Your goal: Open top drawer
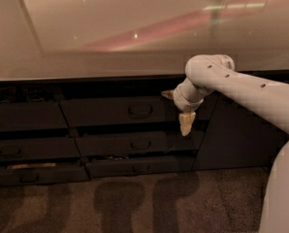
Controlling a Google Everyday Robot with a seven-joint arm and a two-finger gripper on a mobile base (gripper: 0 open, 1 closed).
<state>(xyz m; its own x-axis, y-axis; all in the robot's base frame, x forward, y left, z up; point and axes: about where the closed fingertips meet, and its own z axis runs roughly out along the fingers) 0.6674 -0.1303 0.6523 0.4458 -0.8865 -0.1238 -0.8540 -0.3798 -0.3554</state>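
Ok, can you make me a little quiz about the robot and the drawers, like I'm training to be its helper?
1. True or false: the gripper is touching the top drawer's handle.
2. Where does the arm come into the picture from? A) the left B) the right C) the top
3. Fill in: ___ more drawers sit below the top drawer in its stack.

Key
1. False: it hangs apart from the handle, to the right of it in the picture.
2. B
3. Two: the middle drawer and the bottom drawer.
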